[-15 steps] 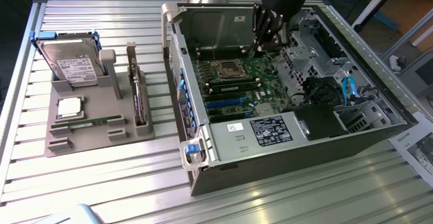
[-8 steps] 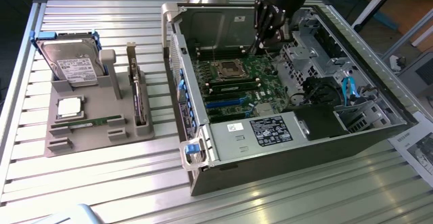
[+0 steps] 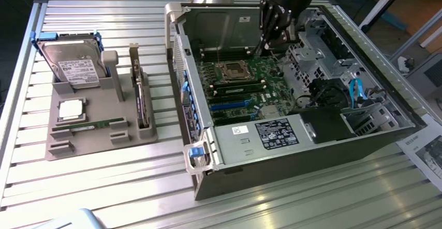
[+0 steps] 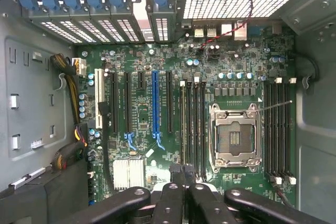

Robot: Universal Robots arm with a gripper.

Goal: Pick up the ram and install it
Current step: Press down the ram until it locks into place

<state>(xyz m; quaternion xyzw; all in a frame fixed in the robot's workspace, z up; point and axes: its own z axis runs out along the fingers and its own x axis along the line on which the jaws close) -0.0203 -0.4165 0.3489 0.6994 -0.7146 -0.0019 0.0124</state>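
Closest to me in the exterior view is the open computer case [image 3: 290, 151] lying on its side on the slatted metal table [image 3: 103, 187], power supply [image 3: 276, 132] at the front edge and the green motherboard [image 3: 241, 79] behind it. Over at the left of the frame sits a grey parts holder [image 3: 97, 125], and the ram [image 3: 86, 128] is lying flat in a slot near its front, a thin green stick, well apart from the arm. Just behind it on the same holder is the square silver processor [image 3: 71, 109], then the hard drive [image 3: 74, 66] standing up at the back, with an expansion card [image 3: 140, 102] upright along the holder's right side. Farther back, at the top middle of the frame, the gripper [image 3: 276, 24] hangs over the rear of the case. In the wrist view its fingers [image 4: 176, 192] look pressed together with nothing between them, above the motherboard near the empty CPU socket [image 4: 234, 137] and the memory slots [image 4: 193, 124].
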